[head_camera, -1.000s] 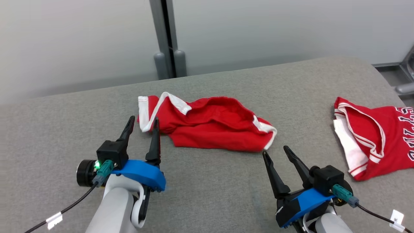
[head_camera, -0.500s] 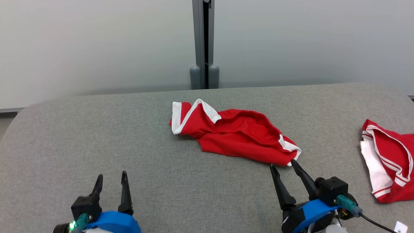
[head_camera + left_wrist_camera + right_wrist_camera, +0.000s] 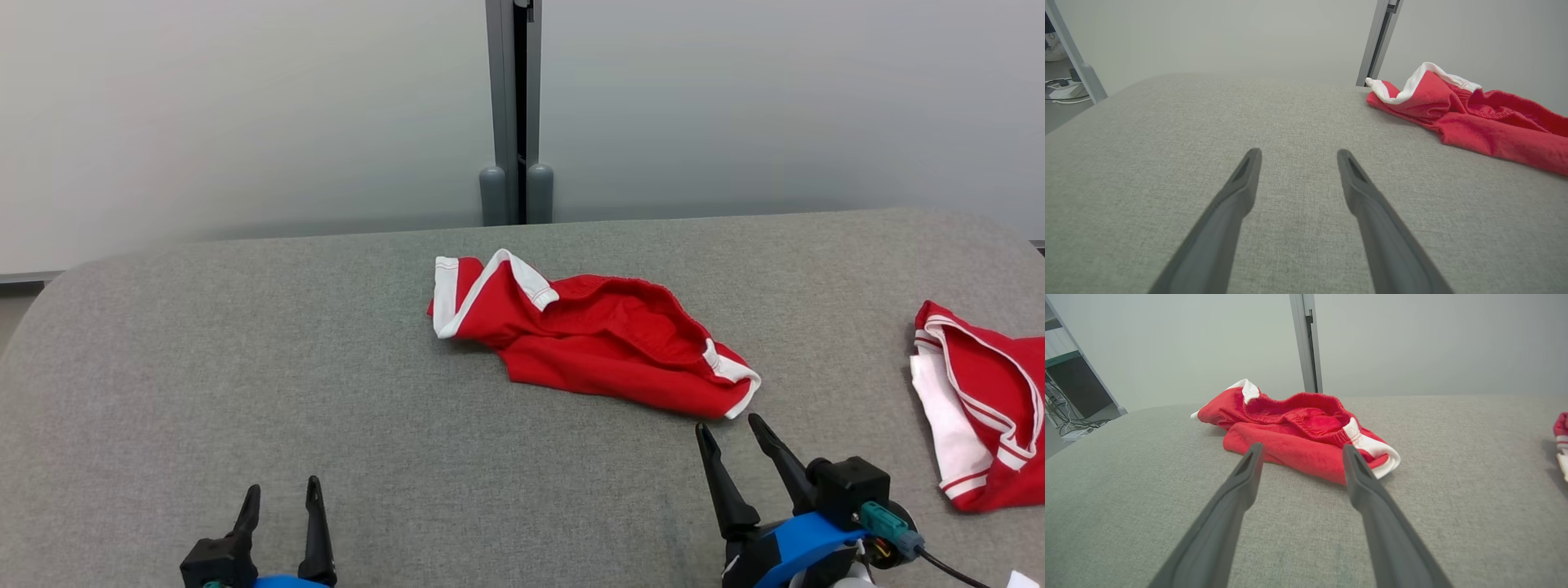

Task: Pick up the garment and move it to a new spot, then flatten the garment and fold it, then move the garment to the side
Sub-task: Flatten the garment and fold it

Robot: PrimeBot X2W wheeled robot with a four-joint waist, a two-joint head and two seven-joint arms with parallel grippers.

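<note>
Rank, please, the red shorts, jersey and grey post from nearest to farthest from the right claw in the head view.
1. Red shorts, just ahead of the right claw.
2. Jersey, to its right.
3. Grey post, behind the table.

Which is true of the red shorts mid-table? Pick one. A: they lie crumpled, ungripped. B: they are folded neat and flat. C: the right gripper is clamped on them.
A: the shorts lie bunched on the table, with the left gripper and right gripper both open and empty.
</note>
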